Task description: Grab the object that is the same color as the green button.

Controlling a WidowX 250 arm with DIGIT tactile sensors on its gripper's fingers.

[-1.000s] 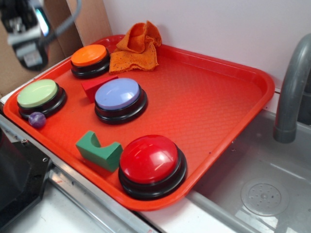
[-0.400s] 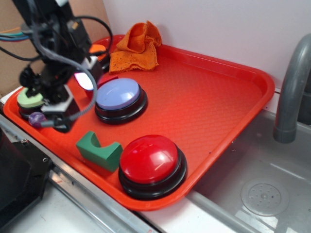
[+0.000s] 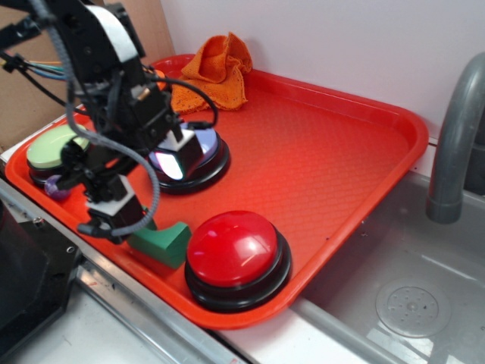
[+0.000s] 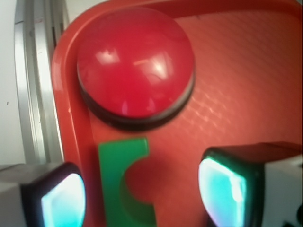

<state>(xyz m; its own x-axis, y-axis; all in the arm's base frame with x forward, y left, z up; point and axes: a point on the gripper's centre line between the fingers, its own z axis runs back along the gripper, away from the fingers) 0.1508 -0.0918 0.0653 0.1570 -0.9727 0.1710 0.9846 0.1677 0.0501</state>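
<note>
The object, a small dark green arch-shaped block [image 3: 163, 241] [image 4: 120, 184], lies on the red tray [image 3: 318, 159] near its front edge, just left of the red button [image 3: 235, 254] [image 4: 136, 64]. My gripper [image 3: 121, 216] [image 4: 142, 196] hovers right above it, open, with the block between the two fingers [image 4: 222, 189] and nearer the left one in the wrist view. The block's notch faces right in that view. The green button [image 3: 53, 148], pale lime on a black base, sits at the tray's left corner, partly hidden by the arm.
A blue-lavender button [image 3: 193, 152] sits mid-tray behind the arm. A small purple ball [image 3: 51, 186] lies by the green button. An orange cloth [image 3: 216, 72] is bunched at the back edge. A grey faucet [image 3: 455, 136] and sink [image 3: 409, 303] are at right.
The arm swung in from the upper left and came down toward the front of the tray, ending over the green block. The block and the buttons have stayed put.
</note>
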